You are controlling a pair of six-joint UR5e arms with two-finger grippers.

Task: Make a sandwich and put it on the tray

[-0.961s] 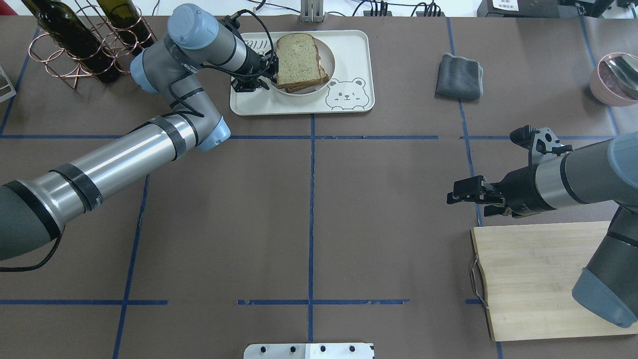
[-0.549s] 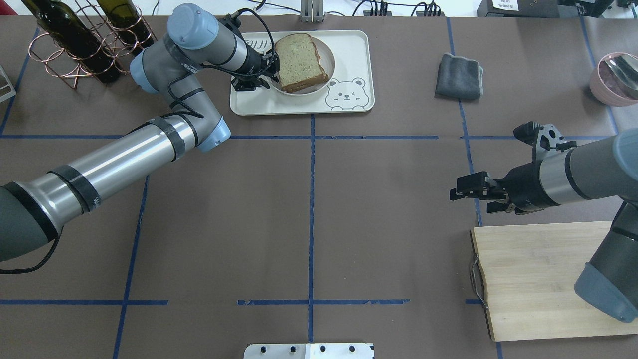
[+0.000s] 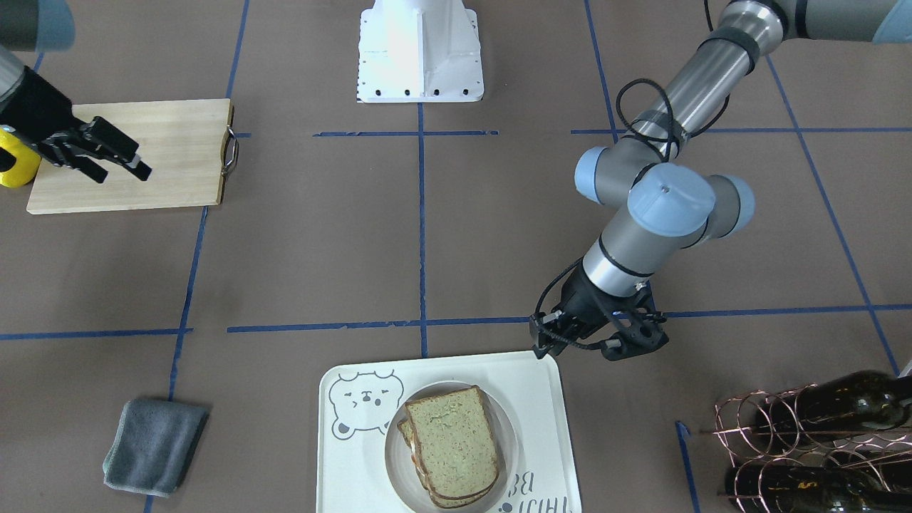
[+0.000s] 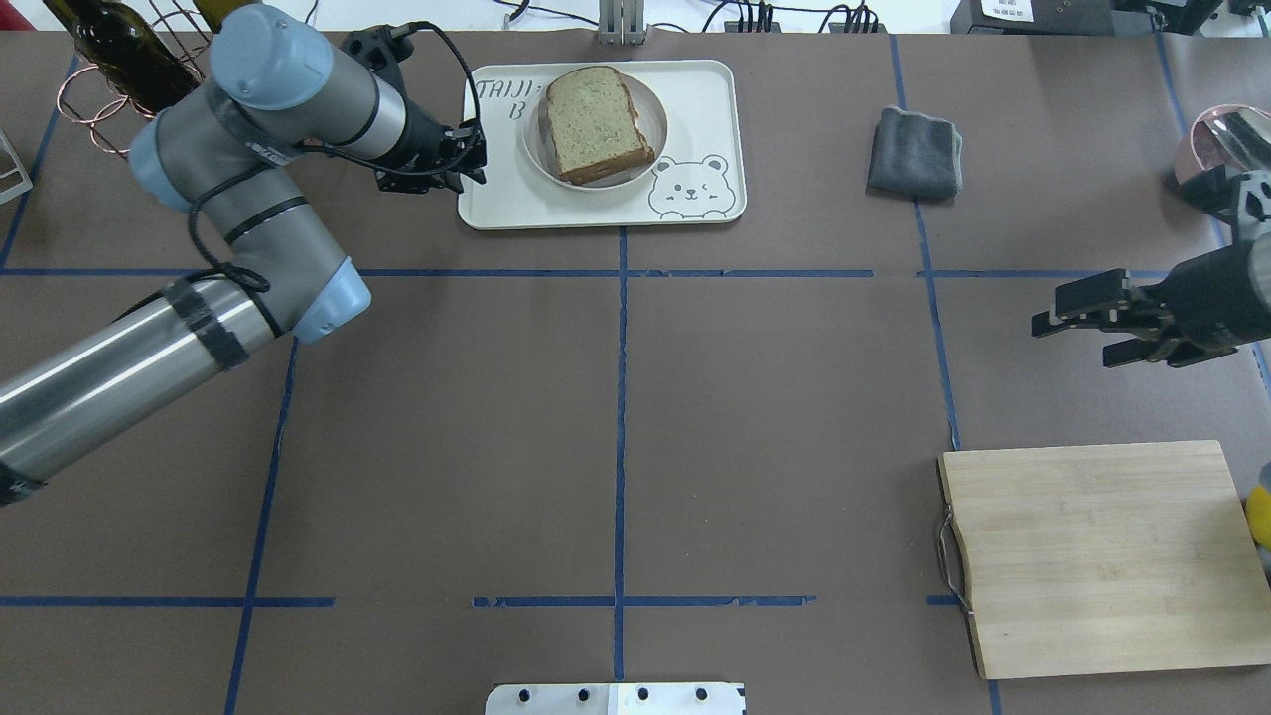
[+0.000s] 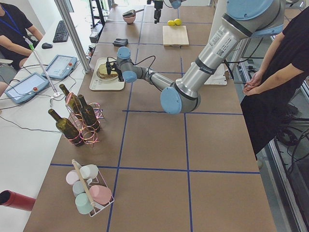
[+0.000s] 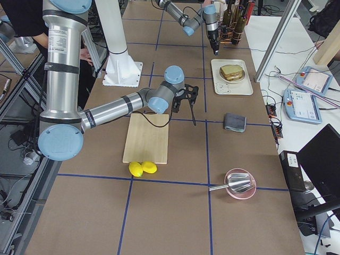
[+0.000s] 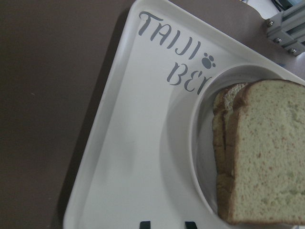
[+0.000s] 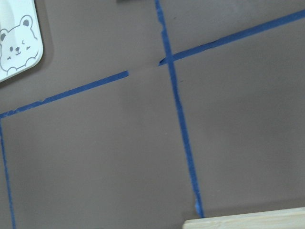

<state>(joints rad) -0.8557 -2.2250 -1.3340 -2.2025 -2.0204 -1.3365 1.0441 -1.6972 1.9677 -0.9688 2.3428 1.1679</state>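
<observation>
The sandwich (image 4: pixel 596 124) lies on a small round white dish on the cream bear-face tray (image 4: pixel 496 204) at the far middle of the table. It also shows in the front view (image 3: pixel 452 445) and the left wrist view (image 7: pixel 267 157). Only the top bread slice and the crust edges show. The egg is hidden. My left gripper (image 4: pixel 475 157) is open and empty, just off the tray's left edge, apart from the sandwich. My right gripper (image 4: pixel 1072 333) is open and empty above bare table on the right, beyond the cutting board.
A wooden cutting board (image 4: pixel 1102 556) with a metal handle lies at the near right, with yellow lemons (image 6: pixel 142 168) at its edge. A grey cloth (image 4: pixel 916 151) lies right of the tray. A pink bowl (image 4: pixel 1206 164) sits far right. A bottle rack (image 4: pixel 119 60) stands far left.
My left gripper has let go at the sandwich's left side and drawn back left, off the tray. My right arm has moved right and farther from the cutting board.
</observation>
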